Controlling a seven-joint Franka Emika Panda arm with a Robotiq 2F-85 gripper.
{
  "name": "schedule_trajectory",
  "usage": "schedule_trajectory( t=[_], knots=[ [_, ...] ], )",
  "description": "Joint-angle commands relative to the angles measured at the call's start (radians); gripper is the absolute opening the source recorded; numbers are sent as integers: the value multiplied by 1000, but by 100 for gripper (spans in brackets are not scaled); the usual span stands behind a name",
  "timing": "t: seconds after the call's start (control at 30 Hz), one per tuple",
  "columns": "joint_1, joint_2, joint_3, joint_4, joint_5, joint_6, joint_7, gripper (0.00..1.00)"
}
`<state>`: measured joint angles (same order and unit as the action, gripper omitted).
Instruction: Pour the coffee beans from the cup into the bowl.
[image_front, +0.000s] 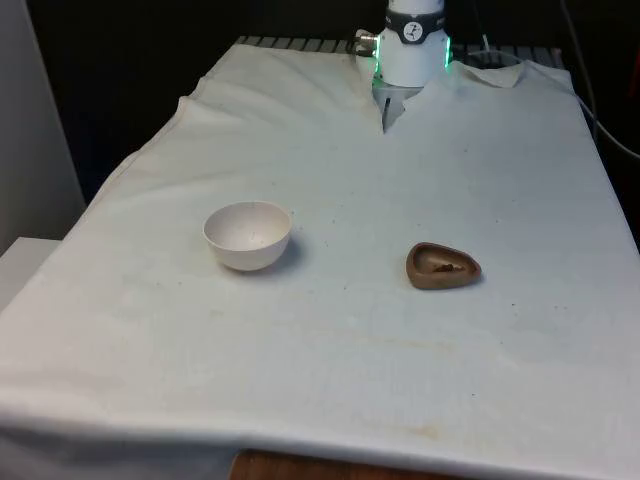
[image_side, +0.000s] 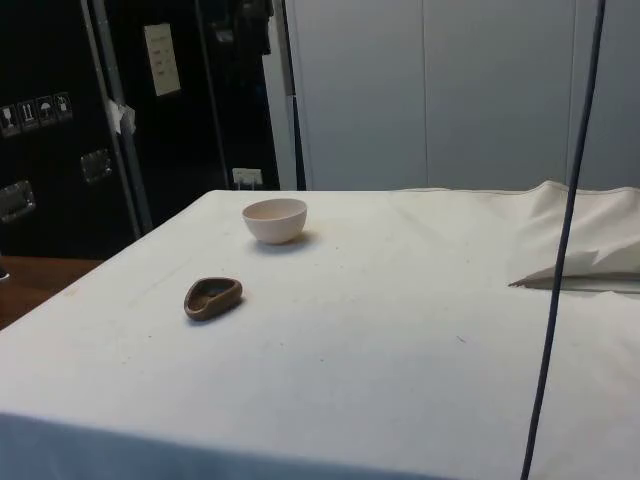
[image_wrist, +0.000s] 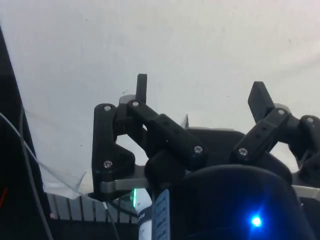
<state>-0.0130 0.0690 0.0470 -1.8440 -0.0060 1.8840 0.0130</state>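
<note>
Nearest in the front view sits the brown cup (image_front: 442, 266) at about four o'clock of the cloth's (image_front: 330, 340) middle, upright, beans inside. White bowl (image_front: 247, 234) rests well apart, at nine o'clock from it. Gripper (image_wrist: 200, 95) fingers spread apart, holding nothing.

The front view looks along the table from its near end, slightly from above. The side view looks across the table from one side, lower and near the edge. Both share the white cloth (image_front: 330, 340), the bowl (image_front: 247, 234) and the brown cup (image_front: 441, 266). The wrist view looks past the gripper (image_wrist: 200, 95) at the cloth.
</note>
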Motion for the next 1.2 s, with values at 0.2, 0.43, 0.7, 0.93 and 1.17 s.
schedule_trajectory(
  t=[0.2,0.43,0.7,0.93,1.17],
  knots=[
    [10,40,15,17,-4,43,24,100],
    [15,62,23,-10,-13,104,34,100],
    [23,79,24,-53,-24,181,35,100],
    [23,101,23,-83,-37,249,28,100],
    [23,132,23,-99,-50,312,21,100]
  ],
)
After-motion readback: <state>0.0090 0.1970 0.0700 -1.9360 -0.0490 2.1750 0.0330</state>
